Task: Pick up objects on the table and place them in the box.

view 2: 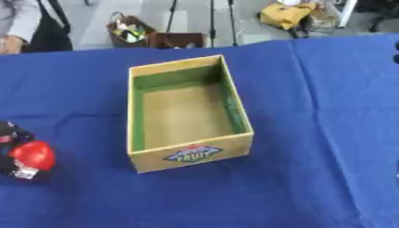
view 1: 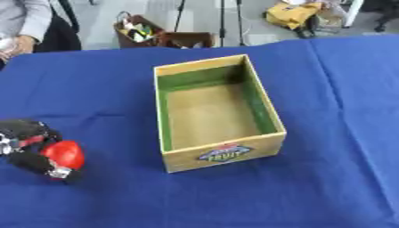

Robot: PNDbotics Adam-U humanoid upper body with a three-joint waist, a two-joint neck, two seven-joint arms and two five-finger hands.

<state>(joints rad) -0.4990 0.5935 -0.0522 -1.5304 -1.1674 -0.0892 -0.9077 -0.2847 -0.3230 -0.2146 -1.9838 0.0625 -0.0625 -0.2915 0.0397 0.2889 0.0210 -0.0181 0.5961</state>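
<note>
left hand (view 1: 31, 151) is curled round a red object (view 1: 65, 154), down on the blue tablecloth (view 1: 327, 133) well off to the left of the box (view 1: 223, 153), level with its near end. box sits open, nothing inside it. right hand isn't showing

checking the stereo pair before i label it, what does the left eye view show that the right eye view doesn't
Only the left eye view shows more of the left hand: its black fingers reach further into the picture, curled round the red object.

Only the right eye view shows a dark shape at the right edge, too cut off to identify, and more of the blue tablecloth right of the box.

Both show the open box with nothing visible inside, a label on its near wall, and the red object held left of it, apart from it. The right hand shows in neither.
</note>
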